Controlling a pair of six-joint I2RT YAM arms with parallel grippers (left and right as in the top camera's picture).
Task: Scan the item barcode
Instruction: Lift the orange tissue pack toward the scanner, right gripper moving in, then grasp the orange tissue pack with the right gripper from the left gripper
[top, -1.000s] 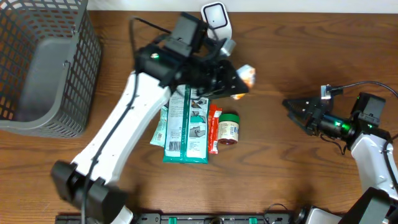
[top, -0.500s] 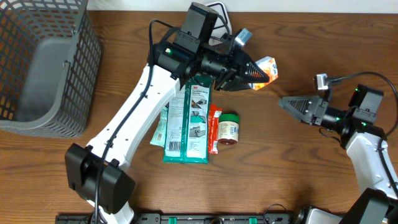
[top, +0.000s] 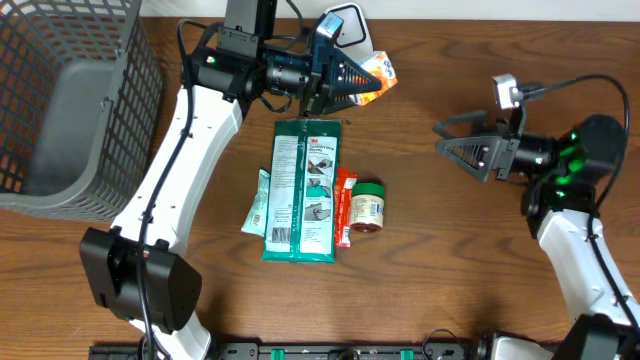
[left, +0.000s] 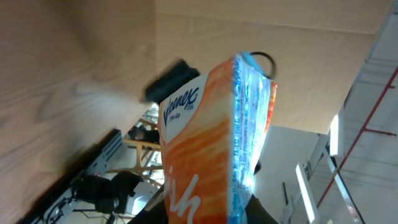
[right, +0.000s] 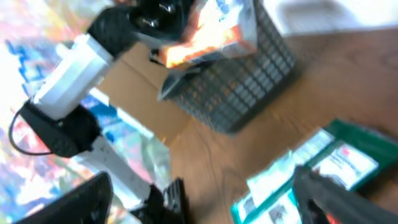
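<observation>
Presenting tissue pack (top: 378, 70), pinched in left gripper (top: 357, 83); right gripper (top: 452, 150) spread, empty. Next: hand pack over to right gripper.

Mesh basket (top: 90, 130); green pkt (top: 303, 190) near jar (top: 367, 207) (spice?)

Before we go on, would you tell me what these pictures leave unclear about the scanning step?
- Barcode on the tissue pack: no view shows it; the left wrist shows only the branded face.
- Overhead: the scanner is partly hidden behind the left gripper.
- Right wrist: print on the green package is motion-blurred.
</observation>
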